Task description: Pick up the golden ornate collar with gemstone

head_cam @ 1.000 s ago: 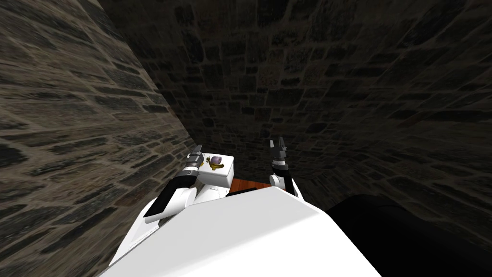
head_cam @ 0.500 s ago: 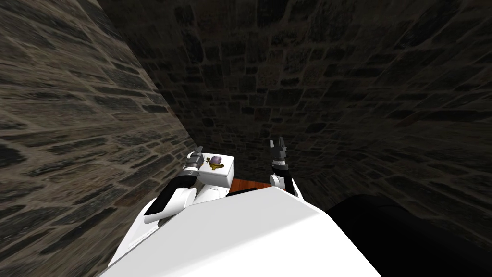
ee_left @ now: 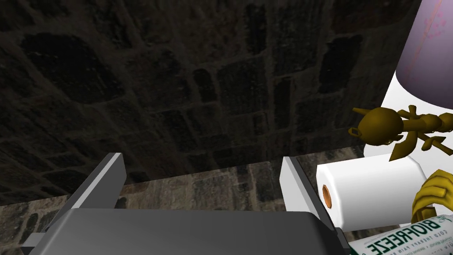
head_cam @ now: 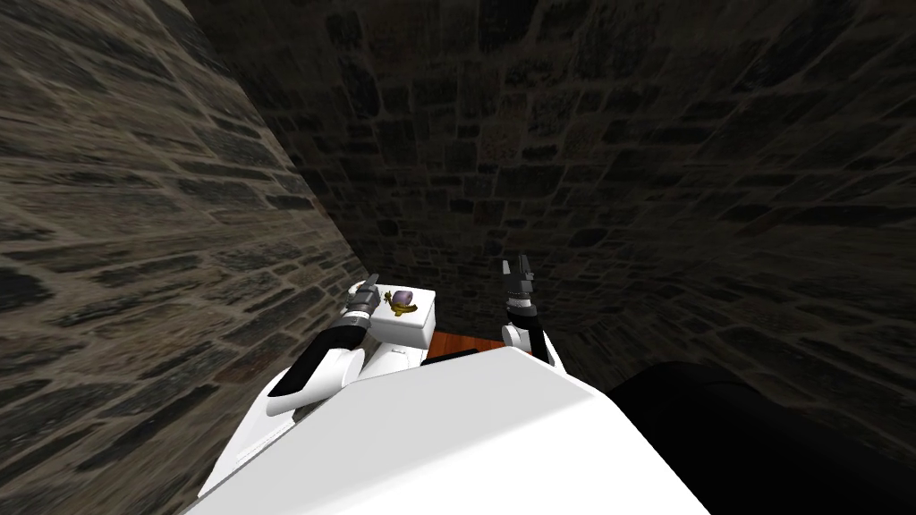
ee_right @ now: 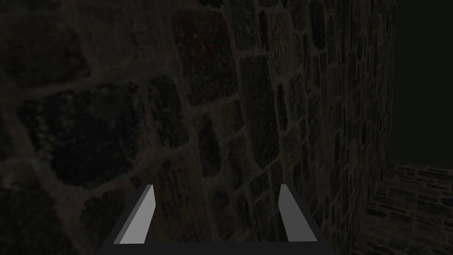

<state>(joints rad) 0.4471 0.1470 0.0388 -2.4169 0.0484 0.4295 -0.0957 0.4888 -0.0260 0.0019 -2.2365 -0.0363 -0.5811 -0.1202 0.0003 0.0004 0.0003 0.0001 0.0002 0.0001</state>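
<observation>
We note dark stone walls [head_cam: 134, 223] closing in on both sides and, set in the corner, a white cabinet [head_cam: 407, 333] on whose top the task's item lies. The pick-up is not yet made: in our judgement only the approach is done, and alignment, closing and lifting all remain. The left gripper [head_cam: 369, 283] hangs at the cabinet top's near left edge, and the right gripper [head_cam: 516, 266] is raised well apart, towards the wall. The head view shows the golden ornate collar [head_cam: 400, 308] just beside a lilac object [head_cam: 404, 296]. The left wrist view adds what the head view does not resolve: the left gripper [ee_left: 200, 157] has its fingers spread with nothing between them, and the collar [ee_left: 385, 126] sits off to one side of them, behind a white paper roll [ee_left: 371, 186] and a Biofreeze pack [ee_left: 398, 241]. The right wrist view shows the right gripper [ee_right: 216, 186] likewise spread and empty.
</observation>
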